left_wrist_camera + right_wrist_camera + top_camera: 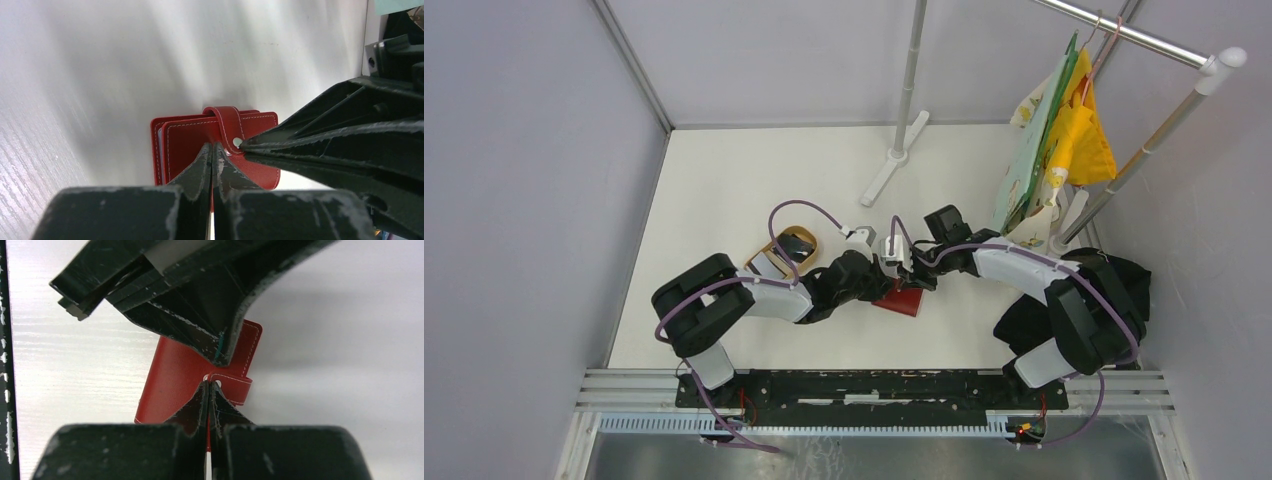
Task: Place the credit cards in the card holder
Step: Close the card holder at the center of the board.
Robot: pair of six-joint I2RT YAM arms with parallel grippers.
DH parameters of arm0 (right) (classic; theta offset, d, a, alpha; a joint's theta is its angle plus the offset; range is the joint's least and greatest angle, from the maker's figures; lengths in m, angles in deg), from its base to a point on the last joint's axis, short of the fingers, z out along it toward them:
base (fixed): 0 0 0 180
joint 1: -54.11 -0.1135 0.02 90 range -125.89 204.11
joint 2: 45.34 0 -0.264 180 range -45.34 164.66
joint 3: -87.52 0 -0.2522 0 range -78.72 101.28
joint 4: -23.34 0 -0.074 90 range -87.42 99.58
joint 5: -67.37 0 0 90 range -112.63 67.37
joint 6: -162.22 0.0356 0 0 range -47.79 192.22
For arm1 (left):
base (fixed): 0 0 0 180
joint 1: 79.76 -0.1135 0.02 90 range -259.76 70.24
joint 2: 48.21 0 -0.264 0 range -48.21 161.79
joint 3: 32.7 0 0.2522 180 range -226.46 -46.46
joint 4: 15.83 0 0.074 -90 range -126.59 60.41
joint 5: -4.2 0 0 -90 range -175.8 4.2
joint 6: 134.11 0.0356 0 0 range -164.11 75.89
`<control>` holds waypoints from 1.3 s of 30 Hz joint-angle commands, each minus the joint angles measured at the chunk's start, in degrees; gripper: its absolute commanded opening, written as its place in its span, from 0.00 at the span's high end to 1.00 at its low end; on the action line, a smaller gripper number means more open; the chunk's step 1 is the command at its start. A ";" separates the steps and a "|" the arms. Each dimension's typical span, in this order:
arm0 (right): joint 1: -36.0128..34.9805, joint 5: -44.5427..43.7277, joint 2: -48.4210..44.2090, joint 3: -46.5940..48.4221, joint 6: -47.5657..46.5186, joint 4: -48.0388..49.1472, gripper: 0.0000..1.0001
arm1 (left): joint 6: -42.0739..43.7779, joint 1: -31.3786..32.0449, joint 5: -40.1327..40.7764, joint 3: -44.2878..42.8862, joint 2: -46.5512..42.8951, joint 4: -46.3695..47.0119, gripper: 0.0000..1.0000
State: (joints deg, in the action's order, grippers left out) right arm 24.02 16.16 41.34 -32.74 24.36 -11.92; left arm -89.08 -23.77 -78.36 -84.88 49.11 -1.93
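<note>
At table centre, between the 2 arms, the card holder (pixel 185 145) lies flat, cover up, closed, with its snap tab (pixel 227 122) already undone. The credit cards (pixel 794 247) sit apart from it in the wooden tray (pixel 792 231) to its left, none in the holder yet.

Left gripper (pixel 212 147): fingers pressed together, tips down on the red cover just beside the snap. Right gripper (pixel 209 385): fingers also together, tips at the end of the tab. I can't tell whether either has any leather pinched.

Risks:
- Both sets of tips crowd 1 small spot, nearly touching, so any sideways move could knock them together.
- Closed tips can skid off the slick cover, and the holder then slides on the smooth table.
- If the tab is pulled without the cover pinned, the whole holder probably lifts instead of opening.

Orientation: the holder is squarish, so the long axis is weak. In the right wrist view it runs lower-left to upper-right, skewed to the table edges. In the left wrist view the tab loops over the edge far from the left gripper and points back toward it.
</note>
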 commanded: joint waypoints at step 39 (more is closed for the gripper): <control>-3.25 -1.69 -0.56 -2.75 -0.98 -0.74 1.00 | 4.98 0.84 1.00 0.46 -1.77 0.77 0.98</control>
State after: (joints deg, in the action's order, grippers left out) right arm 22.25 15.46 40.88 -33.79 24.75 -11.26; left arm -87.07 -23.16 -78.40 -84.83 49.00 -1.91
